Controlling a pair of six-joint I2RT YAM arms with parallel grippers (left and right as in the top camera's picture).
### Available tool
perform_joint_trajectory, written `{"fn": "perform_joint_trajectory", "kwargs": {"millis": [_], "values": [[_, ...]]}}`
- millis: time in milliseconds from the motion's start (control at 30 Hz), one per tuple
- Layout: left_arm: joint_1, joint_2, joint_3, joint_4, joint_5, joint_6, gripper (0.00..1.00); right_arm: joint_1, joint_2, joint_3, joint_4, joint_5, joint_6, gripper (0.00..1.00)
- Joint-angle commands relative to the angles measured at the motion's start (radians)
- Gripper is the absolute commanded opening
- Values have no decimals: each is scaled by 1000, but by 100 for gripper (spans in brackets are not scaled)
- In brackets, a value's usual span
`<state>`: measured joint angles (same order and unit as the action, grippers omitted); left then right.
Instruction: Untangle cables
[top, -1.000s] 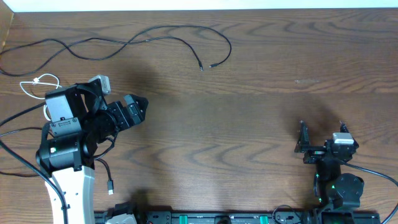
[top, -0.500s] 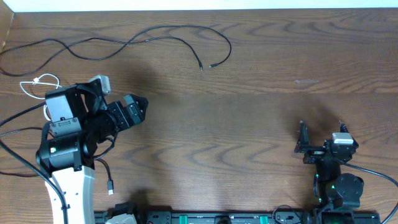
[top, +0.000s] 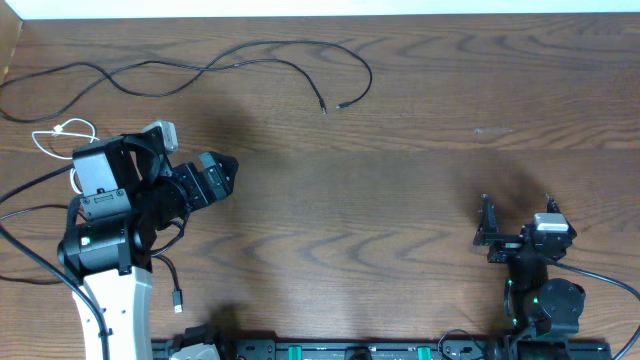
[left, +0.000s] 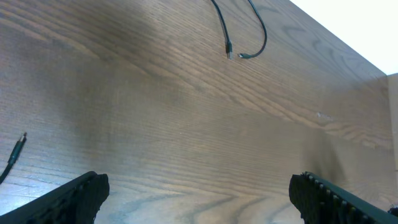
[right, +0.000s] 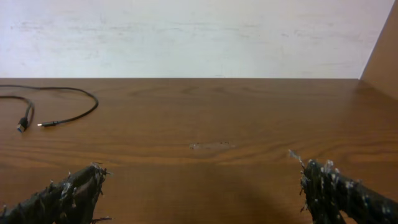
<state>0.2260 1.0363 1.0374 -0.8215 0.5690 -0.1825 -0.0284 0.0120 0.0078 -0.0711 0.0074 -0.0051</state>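
Note:
Two long black cables (top: 215, 62) wind along the far side of the table from the left edge; their plug ends (top: 332, 106) lie close together. These ends also show in the left wrist view (left: 236, 53) and the right wrist view (right: 37, 123). The short white cable (top: 62, 131) lies coiled at the far left, partly hidden behind the left arm. My left gripper (top: 218, 175) (left: 199, 199) is open and empty above bare wood, well short of the cables. My right gripper (top: 517, 212) (right: 199, 193) is open and empty at the near right.
A thin black cord with a small plug (top: 178, 298) lies by the left arm's base; another plug tip (left: 20, 142) shows at the left of the left wrist view. Thicker black robot cables (top: 25, 185) loop at the left edge. A wall (right: 186, 37) stands behind the table.

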Motion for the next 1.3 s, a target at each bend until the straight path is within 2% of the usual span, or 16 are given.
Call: {"fn": "perform_joint_trajectory", "kwargs": {"millis": [0,767,933,1033,1133,1267], "values": [[-3,2,14,0,-10,13,99,12,-6,-3,-4,-2,-11,99],[-9,1,-1,-56,-36,22,99,12,-6,-3,-4,-2,-11,99],[-95,-3,-53,-36,-42,206,99,12,-6,-3,-4,-2,-11,99],[-192,-18,-119,71,-65,325,99,12,-6,-3,-4,-2,-11,99],[-254,-48,-159,134,-66,328,99,12,-6,-3,-4,-2,-11,99],[-290,-121,-200,136,-134,328,99,12,-6,-3,-4,-2,-11,99]]}}
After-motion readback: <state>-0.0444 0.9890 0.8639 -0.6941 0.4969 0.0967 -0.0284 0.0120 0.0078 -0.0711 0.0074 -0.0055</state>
